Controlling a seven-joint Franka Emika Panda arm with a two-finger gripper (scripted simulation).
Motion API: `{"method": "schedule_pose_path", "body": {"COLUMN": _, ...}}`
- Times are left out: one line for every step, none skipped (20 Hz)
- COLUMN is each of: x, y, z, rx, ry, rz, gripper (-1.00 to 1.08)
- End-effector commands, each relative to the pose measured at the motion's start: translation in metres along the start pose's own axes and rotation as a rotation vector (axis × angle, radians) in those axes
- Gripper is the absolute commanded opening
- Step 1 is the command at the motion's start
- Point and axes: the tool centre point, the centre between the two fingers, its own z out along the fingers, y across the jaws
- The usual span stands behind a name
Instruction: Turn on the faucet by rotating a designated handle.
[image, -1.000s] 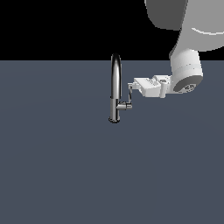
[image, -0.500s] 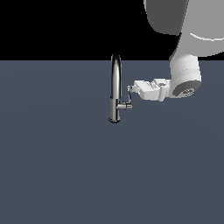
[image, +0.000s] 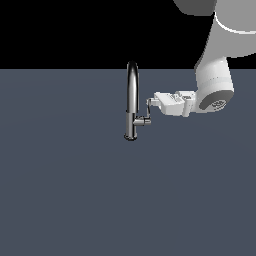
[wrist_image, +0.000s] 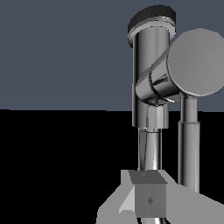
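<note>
The arm is reaching in level from the exterior view's right, its white gripper (image: 151, 103) pointing sideways at the faucet (image: 131, 100), which is standing upright on the grey surface (image: 75, 190). The fingertips are sitting right at the handle (image: 148, 111), the thin lever rising off the short side stub. I cannot tell whether the claw is gripping it or merely touching it.

Chrome faucet (wrist_image: 151, 78) fills close view; handle (wrist_image: 188, 144) beside its body; grey fingertip (wrist_image: 149, 197) in foreground.
</note>
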Motion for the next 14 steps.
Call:
{"method": "schedule_pose_path", "body": {"x": -0.001, "y": 0.005, "z": 0.000, "rx": 0.000, "ry": 0.000, "rz": 0.000, "gripper": -1.00}}
{"method": "schedule_pose_path", "body": {"x": -0.001, "y": 0.006, "z": 0.000, "rx": 0.000, "ry": 0.000, "rz": 0.000, "gripper": -1.00}}
{"method": "schedule_pose_path", "body": {"x": -0.001, "y": 0.008, "z": 0.000, "rx": 0.000, "ry": 0.000, "rz": 0.000, "gripper": -1.00}}
{"method": "schedule_pose_path", "body": {"x": -0.001, "y": 0.010, "z": 0.000, "rx": 0.000, "ry": 0.000, "rz": 0.000, "gripper": -1.00}}
{"method": "schedule_pose_path", "body": {"x": -0.001, "y": 0.012, "z": 0.000, "rx": 0.000, "ry": 0.000, "rz": 0.000, "gripper": -1.00}}
{"method": "schedule_pose_path", "body": {"x": -0.002, "y": 0.014, "z": 0.000, "rx": 0.000, "ry": 0.000, "rz": 0.000, "gripper": -1.00}}
{"method": "schedule_pose_path", "body": {"x": -0.002, "y": 0.016, "z": 0.000, "rx": 0.000, "ry": 0.000, "rz": 0.000, "gripper": -1.00}}
{"method": "schedule_pose_path", "body": {"x": -0.002, "y": 0.018, "z": 0.000, "rx": 0.000, "ry": 0.000, "rz": 0.000, "gripper": -1.00}}
{"method": "schedule_pose_path", "body": {"x": -0.002, "y": 0.020, "z": 0.000, "rx": 0.000, "ry": 0.000, "rz": 0.000, "gripper": -1.00}}
{"method": "schedule_pose_path", "body": {"x": -0.003, "y": 0.022, "z": 0.000, "rx": 0.000, "ry": 0.000, "rz": 0.000, "gripper": -1.00}}
{"method": "schedule_pose_path", "body": {"x": -0.003, "y": 0.024, "z": 0.000, "rx": 0.000, "ry": 0.000, "rz": 0.000, "gripper": -1.00}}
{"method": "schedule_pose_path", "body": {"x": -0.003, "y": 0.026, "z": 0.000, "rx": 0.000, "ry": 0.000, "rz": 0.000, "gripper": -1.00}}
{"method": "schedule_pose_path", "body": {"x": -0.004, "y": 0.028, "z": 0.000, "rx": 0.000, "ry": 0.000, "rz": 0.000, "gripper": -1.00}}
{"method": "schedule_pose_path", "body": {"x": -0.004, "y": 0.031, "z": 0.000, "rx": 0.000, "ry": 0.000, "rz": 0.000, "gripper": -1.00}}
